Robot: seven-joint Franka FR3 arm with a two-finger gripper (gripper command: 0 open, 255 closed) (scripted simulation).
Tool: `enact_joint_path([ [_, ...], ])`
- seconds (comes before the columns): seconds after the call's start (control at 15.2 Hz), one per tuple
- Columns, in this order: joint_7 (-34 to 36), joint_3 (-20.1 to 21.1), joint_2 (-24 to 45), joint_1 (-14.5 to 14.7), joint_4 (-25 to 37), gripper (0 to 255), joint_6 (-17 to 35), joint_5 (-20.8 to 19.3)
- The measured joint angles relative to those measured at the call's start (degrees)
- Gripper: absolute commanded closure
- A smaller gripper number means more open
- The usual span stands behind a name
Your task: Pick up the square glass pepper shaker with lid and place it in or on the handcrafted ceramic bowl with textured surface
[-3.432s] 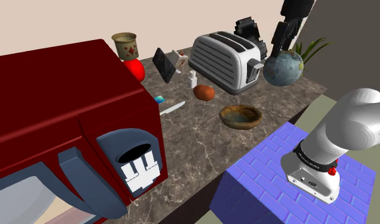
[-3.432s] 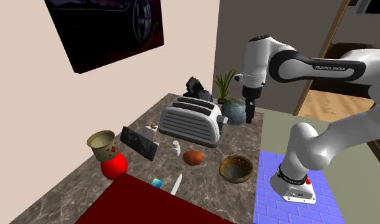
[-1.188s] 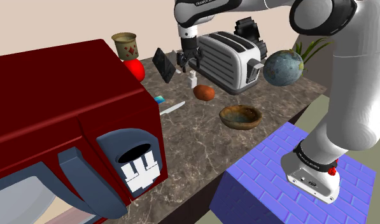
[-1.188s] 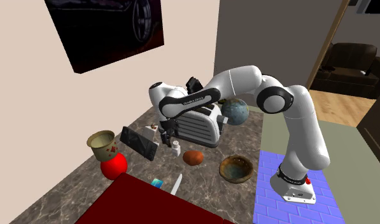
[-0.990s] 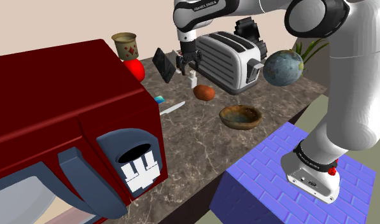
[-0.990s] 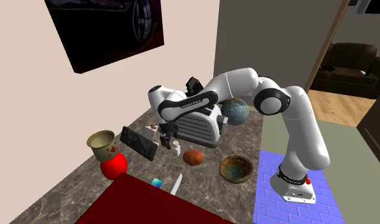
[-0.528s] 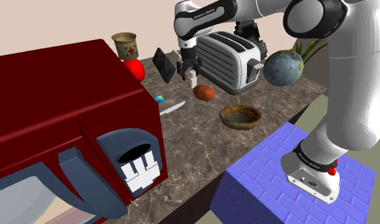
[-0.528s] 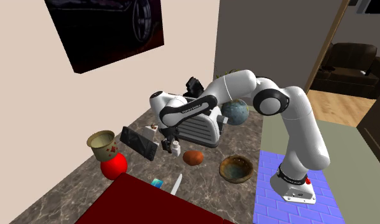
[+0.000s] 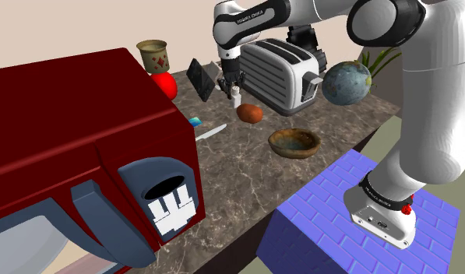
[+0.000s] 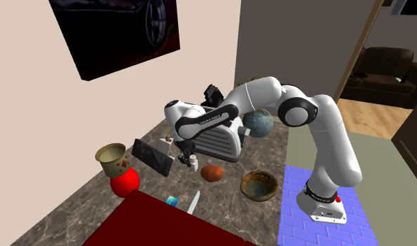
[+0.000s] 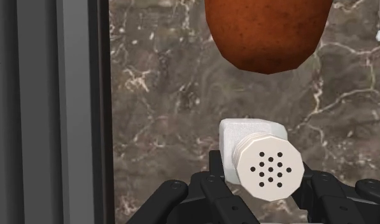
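Pepper shaker (image 9: 236,97): drawn white, with a square body and a lid (image 11: 271,167) dotted with holes. It stands on the dark marbled table (image 9: 246,183), upper middle of the shoulder view, just in front of the toaster (image 9: 277,74).
Axis: the long axis is vertical and the shaker is upright. The base is on the table and the lid faces straight up at the wrist camera.
Tool (image 9: 231,86): reaches down from directly above. Its 2 black fingers (image 11: 216,170) are set narrow and clasp the body from opposite sides just under the lid.
Bowl (image 9: 294,141): brown and rough, bluish inside. It sits right of centre in the shoulder view, lower right of the shaker and well apart from it.
Lump (image 9: 250,114): rounded and orange-brown, just beside the shaker on the bowl's side.
Arm (image 9: 425,93): rises from the stand (image 9: 332,226) at lower right and arches over the toaster.
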Motion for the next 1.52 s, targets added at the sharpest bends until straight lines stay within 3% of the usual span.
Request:
enact_joint_path([
  [0.53,-0.01,0.0,-0.12,-0.01,0.17,255,-0.32,0.01],
  [1.52,0.12,0.13,-3.0,0.03,6.86,255,-9.86,0.18],
])
